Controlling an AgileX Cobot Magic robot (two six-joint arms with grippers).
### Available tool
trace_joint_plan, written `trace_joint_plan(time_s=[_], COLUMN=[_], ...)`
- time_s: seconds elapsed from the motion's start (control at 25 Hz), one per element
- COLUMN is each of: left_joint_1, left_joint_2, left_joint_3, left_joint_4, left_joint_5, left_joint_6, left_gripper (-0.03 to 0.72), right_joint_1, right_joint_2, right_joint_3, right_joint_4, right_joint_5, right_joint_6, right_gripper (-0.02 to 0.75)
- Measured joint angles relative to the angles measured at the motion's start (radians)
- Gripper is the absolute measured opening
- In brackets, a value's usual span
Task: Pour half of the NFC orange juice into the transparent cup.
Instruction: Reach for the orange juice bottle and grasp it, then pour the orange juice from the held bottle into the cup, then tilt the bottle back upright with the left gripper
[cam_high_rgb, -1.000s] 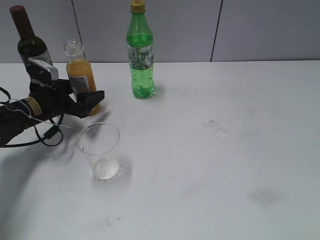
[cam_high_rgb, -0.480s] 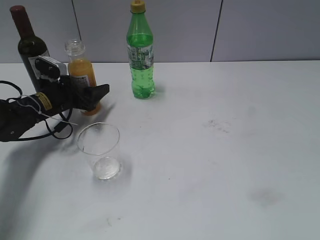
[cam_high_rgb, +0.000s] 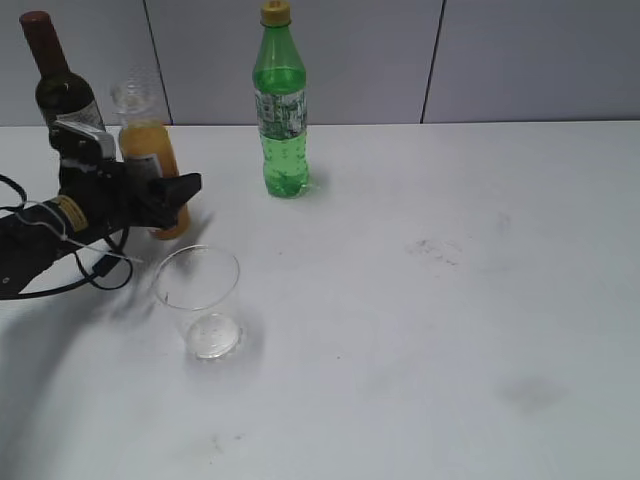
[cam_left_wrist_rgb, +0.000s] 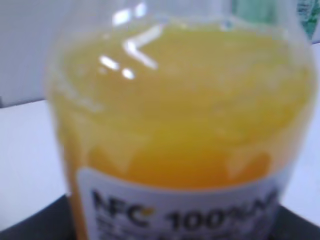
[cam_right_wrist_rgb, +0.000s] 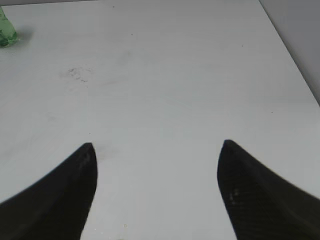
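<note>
The NFC orange juice is a small uncapped bottle of orange liquid at the left of the table. My left gripper is shut around its lower body, and its neck is blurred. In the left wrist view the bottle fills the frame, with its white NFC label at the bottom. The transparent cup stands upright and empty on the table, just in front and to the right of the bottle. My right gripper is open and empty over bare table; it does not show in the exterior view.
A tall green bottle with a yellow cap stands at the back centre; its base shows in the right wrist view. A dark wine bottle stands at the back left behind my left arm. The white table has faint smudges.
My left gripper and the juice bottle have shifted left together, and the bottle's neck is now motion-blurred. The cup and the other bottles have not moved.
</note>
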Motion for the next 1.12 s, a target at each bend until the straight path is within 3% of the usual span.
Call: trace_joint_plan(time_s=[0.48,0.88,1.0,1.12], left_joint_1=[0.057,0.057,0.022,-0.053], left_joint_2=[-0.375,-0.672,-0.737,-0.781], left_joint_3=[0.438,0.665,0.678,0.682], left_joint_4=[-0.117,-0.193,-0.224,-0.408], left_joint_5=[0.018,0.181,0.318,0.389], left_joint_6=[0.18,0.347,0.468,0.609], left_gripper=[0.471,0.471,0.471,0.471], right_joint_1=[0.0,0.0,0.0,0.0], right_joint_2=[0.0,0.0,0.0,0.0], right_joint_3=[0.0,0.0,0.0,0.0], right_joint_4=[0.0,0.0,0.0,0.0], right_joint_5=[0.0,0.0,0.0,0.0], right_joint_6=[0.001,0.001,0.001,0.001], right_gripper=[0.573,0.573,0.573,0.573])
